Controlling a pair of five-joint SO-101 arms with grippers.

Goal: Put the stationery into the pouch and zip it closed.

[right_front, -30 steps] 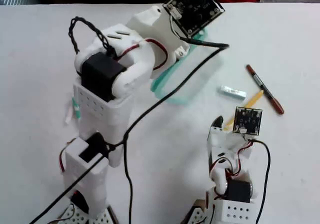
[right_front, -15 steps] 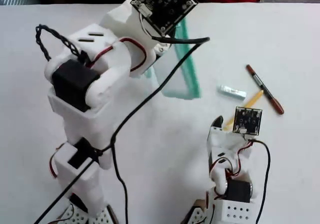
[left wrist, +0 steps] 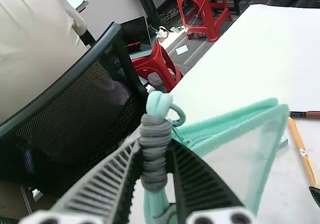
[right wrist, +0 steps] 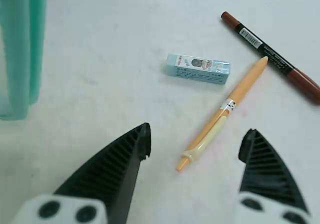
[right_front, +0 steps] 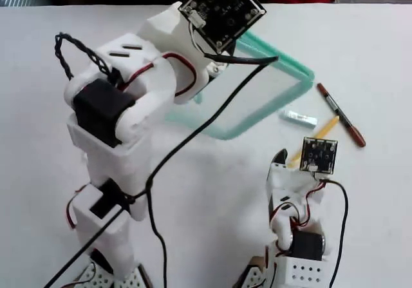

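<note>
The pouch (right_front: 261, 91) is clear mesh with teal edging and hangs spread above the table's far middle. My left gripper (left wrist: 154, 146) is shut on its grey zipper cord (left wrist: 154, 159), lifting the pouch (left wrist: 235, 144). Right of the pouch lie a pale blue eraser (right_front: 300, 118), an orange pen (right_front: 325, 130) and a brown pen (right_front: 341, 115). My right gripper (right wrist: 195, 144) hangs open just above the table, with the near tip of the orange pen (right wrist: 225, 111) between its fingers. The eraser (right wrist: 198, 68) and brown pen (right wrist: 272, 56) lie beyond it.
A black cable (right_front: 212, 117) runs from the left arm's camera board across the pouch's near edge. A mesh chair (left wrist: 70, 108) and red stools (left wrist: 200, 3) stand past the table's far edge. Bare white table (right_front: 373, 204) lies right of the right arm.
The left arm swung the pouch up off the table and then rightward, so it went from bunched, to hanging edge-on, to spread out. The right arm kept still.
</note>
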